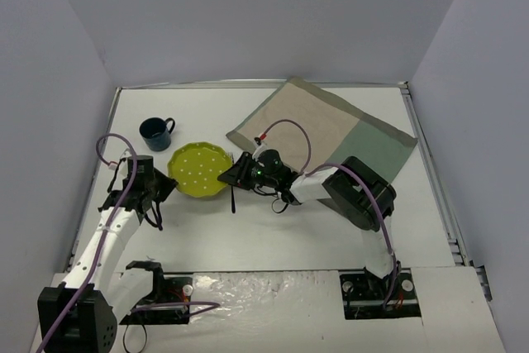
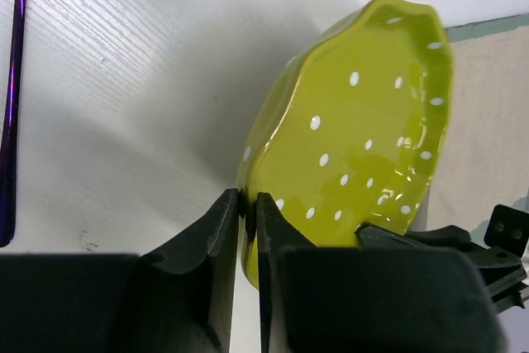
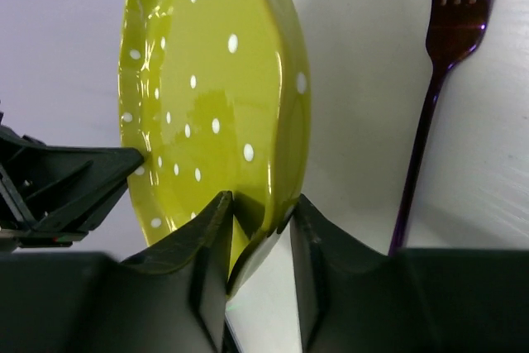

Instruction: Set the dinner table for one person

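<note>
Room: plain grey walls on three sides, closing in the work area.
Table (image 1: 273, 229): white top filling the booth floor, under everything; both arms reach over its left-centre.
Placemat (image 1: 331, 126): lies skewed at the far right, its near-left corner just beside the plate; nothing is on it.
Plate (image 1: 198, 169): yellow-green with white dots, left of centre held up above the bare table, pinched from both sides.
Mug (image 1: 154, 131): dark, upright, near the plate's far-left side but apart from it.
Fork (image 1: 234, 196): purple, flat on the table just off the plate's near-right edge, under the right arm's reach.
Risk, tug: with two arms on one plate, uneven pulls could twist it out of a pinch and drop it.
Risk, slip: the glazed, wavy rim gives narrow fingers little purchase, so a tilt could let it slide.
Risk, sweep: a low carry toward the placemat could shove the fork or ruck up the cloth corner.
Left gripper (image 2: 248, 204): jaws nearly together, clamped on the plate's left rim, one finger above and one below.
Right gripper (image 3: 260, 208): jaws a little apart, straddling the opposite rim; the rim fills the gap and both fingers seem to touch it, though I cannot tell how firm that pinch is.
</note>
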### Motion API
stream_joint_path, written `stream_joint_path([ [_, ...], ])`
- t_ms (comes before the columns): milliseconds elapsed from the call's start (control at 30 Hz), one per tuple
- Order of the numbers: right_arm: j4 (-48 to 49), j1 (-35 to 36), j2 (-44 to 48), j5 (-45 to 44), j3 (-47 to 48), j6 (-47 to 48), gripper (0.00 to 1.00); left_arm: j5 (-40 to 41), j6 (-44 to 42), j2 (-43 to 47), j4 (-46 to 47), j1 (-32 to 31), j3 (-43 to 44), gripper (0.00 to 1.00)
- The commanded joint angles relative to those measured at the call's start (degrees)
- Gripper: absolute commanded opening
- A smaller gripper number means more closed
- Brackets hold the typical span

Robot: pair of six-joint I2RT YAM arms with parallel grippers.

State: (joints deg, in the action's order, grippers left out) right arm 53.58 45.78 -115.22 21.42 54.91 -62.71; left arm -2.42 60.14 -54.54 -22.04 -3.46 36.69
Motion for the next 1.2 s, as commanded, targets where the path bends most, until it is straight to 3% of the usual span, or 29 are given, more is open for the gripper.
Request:
stream_joint_path([
  [0, 5.79, -1.26, 5.92, -0.15, -1.73, 0.49, 0.13, -2.63, 0.42, 2.34, 9.78, 0.21, 1.98, 0.00],
  [67, 5.93, -2.01, 6.57, 0.09, -2.52, 0.58, 0.03, -2.68, -0.86, 2.25, 9.77, 0.21, 1.98, 0.00],
  [133, 6.21, -2.72, 8.00, 0.34, -3.52, 0.59, 0.00, -3.05, -2.37, 2.12, 9.85, 0.13, 2.08, 0.02],
  [267, 7.50, -4.91, 11.26, 1.00, -5.96, -0.30, 0.00, -4.34, -6.26, 1.63, 9.11, 0.12, 3.23, 0.21],
  [467, 2.97, -8.79, 18.97, 1.49, -8.79, 0.92, 0.00, -5.57, -12.58, 1.14, 6.59, 0.07, 7.85, 0.70],
  [567, -1.87, -12.02, 24.35, 1.32, -9.52, 3.19, 0.00, -5.63, -17.07, 0.69, 4.29, 0.04, 12.40, 0.87],
  [667, -7.46, -16.70, 29.13, 2.12, -9.90, 4.63, 0.00, -5.58, -21.79, 0.27, 2.09, 0.11, 15.99, 0.92],
  [900, -14.95, -29.39, 37.23, 6.20, -11.36, 6.59, 0.00, -3.71, -28.99, -0.28, -0.49, 0.12, 17.90, 0.93],
  [1167, -12.23, -44.47, 36.21, 11.42, -13.83, 6.32, 0.00, 0.92, -38.41, -1.94, -8.08, 0.21, 20.08, 0.97],
])
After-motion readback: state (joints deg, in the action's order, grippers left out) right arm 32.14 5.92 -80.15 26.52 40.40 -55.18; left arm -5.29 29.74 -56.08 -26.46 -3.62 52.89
